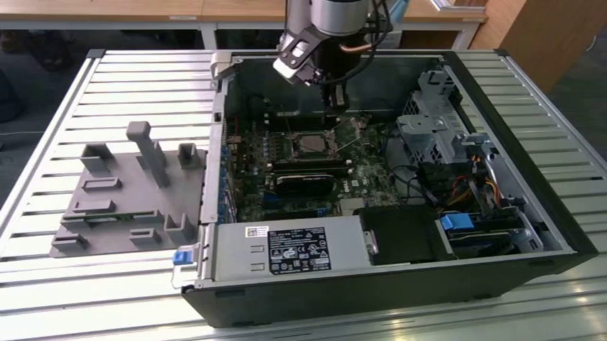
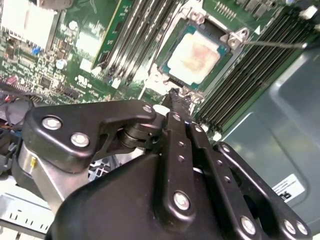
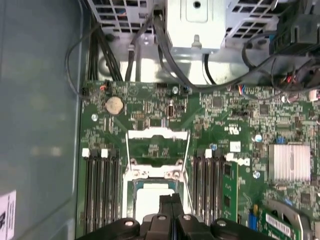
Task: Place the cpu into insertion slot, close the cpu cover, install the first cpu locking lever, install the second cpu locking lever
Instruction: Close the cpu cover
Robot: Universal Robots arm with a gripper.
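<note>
Cpu (image 2: 196, 54) lies flat in the insertion slot (image 2: 162, 70) on the board inside the open computer case (image 1: 379, 300), which rests on the slatted desk (image 1: 124, 78). Its pale top is bare, because the cpu cover (image 3: 157, 135) stands raised, hinged back from the socket. The hand (image 2: 175, 95) hangs just above the socket's edge with its fingers pressed together and nothing between them. The main risk, as I judge it, is the narrow tip slipping off the thin cover frame and striking the chip or the memory slots (image 3: 102, 185) beside it. A thin locking lever (image 2: 275, 44) juts out free, so it may snag the hand, and an unlatched cover would likely spring back up. If the chip sits slightly askew, pressing the cover could bend the contacts.
</note>
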